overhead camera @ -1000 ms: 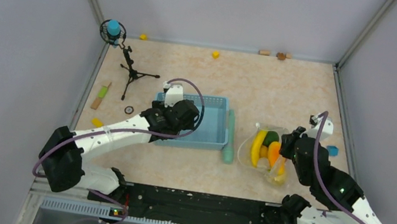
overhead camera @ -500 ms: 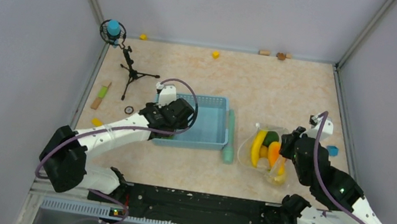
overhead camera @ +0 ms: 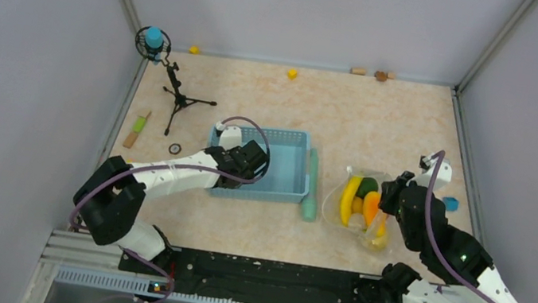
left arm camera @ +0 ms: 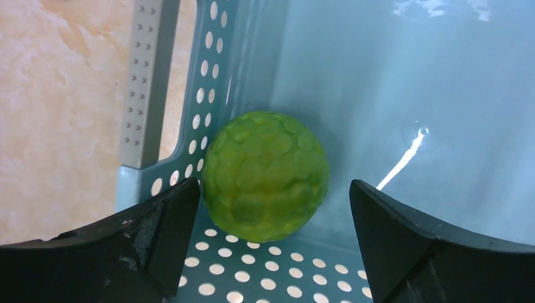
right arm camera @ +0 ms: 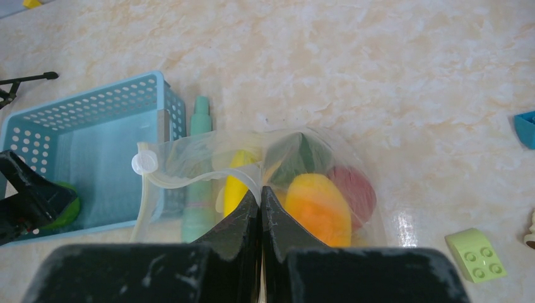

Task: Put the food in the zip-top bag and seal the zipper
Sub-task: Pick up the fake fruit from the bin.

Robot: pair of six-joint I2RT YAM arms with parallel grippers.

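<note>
The right tool (right arm camera: 260, 194) has its two black fingers pressed together on the top edge of the zip-top bag (right arm camera: 328, 142), pinching it where the zipper (right arm camera: 195, 181) strip ends. A white slider (right arm camera: 144, 164) sits at the strip's left end. Inside the clear pouch lie an orange piece (right arm camera: 318, 208), a red one (right arm camera: 354, 189), a dark green one (right arm camera: 303, 158) and a yellow banana (right arm camera: 236, 183). Left of the bag, a teal stick (right arm camera: 200, 123) lies just beside the blue basket (right arm camera: 94, 110). A light green block (right arm camera: 473, 252) sits on the bench (right arm camera: 391, 63) to the right.

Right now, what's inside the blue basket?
A bumpy green ball sits in the basket's corner, between the fingers of the open left claw. From above, the arm hides that corner.
</note>
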